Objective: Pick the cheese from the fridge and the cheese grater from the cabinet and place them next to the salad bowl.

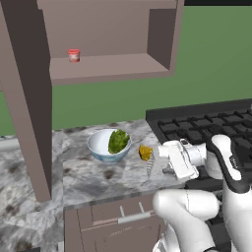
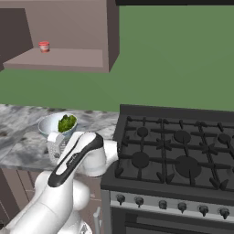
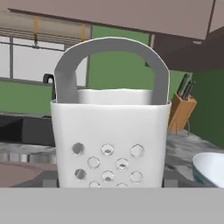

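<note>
1. We see the cheese (image 1: 145,152) already on the marble table (image 1: 88,174), just beside the salad bowl (image 1: 109,144) on its stove side. So we judge the task half done.
2. The step in hand is placing the cheese grater (image 3: 110,140). It sits upright and close in the hand view, handle on top, with the bowl's rim at the right edge.
3. The gripper (image 1: 158,164) is low over the table, near the cheese, with the grater at its tip. Its fingers are hidden, so we cannot tell whether it grips or has let go.
4. The cabinet (image 1: 113,37) stands open with only a small red jar (image 1: 74,55) on its shelf.
5. Next, in our judgement: set the grater down upright beside the bowl without knocking the cheese, release, then lift clear.
</note>
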### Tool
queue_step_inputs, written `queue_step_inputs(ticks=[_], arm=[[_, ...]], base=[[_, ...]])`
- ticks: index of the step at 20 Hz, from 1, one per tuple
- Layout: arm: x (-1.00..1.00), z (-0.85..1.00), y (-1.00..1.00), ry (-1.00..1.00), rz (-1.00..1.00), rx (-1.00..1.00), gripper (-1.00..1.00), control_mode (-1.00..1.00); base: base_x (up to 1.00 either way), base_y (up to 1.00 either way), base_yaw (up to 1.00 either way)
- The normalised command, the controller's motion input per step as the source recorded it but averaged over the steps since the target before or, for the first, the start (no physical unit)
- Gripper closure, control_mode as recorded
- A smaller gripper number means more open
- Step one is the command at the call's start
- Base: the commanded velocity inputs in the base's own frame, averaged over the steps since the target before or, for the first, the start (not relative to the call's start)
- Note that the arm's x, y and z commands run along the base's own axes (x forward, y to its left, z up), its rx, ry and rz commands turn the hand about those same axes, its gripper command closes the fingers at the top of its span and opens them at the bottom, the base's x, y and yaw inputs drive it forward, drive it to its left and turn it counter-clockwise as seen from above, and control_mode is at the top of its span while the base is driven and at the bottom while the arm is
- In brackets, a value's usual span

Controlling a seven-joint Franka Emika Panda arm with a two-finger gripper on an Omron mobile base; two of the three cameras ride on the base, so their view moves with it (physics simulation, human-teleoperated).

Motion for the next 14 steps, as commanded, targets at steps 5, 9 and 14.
queue_step_inputs(ticks=[5,9,14], arm=[[0.48,-0.25,-0.06,0.01,0.0,-0.02,1.0,-1.0],[0.53,-0.25,-0.03,0.0,-0.01,-0.02,1.0,-1.0],[0.48,-0.28,-0.01,0.0,-0.01,-0.02,1.0,-1.0]], base=[[0.0,0.0,0.0],[0.0,0.0,0.0],[0.0,0.0,0.0]])
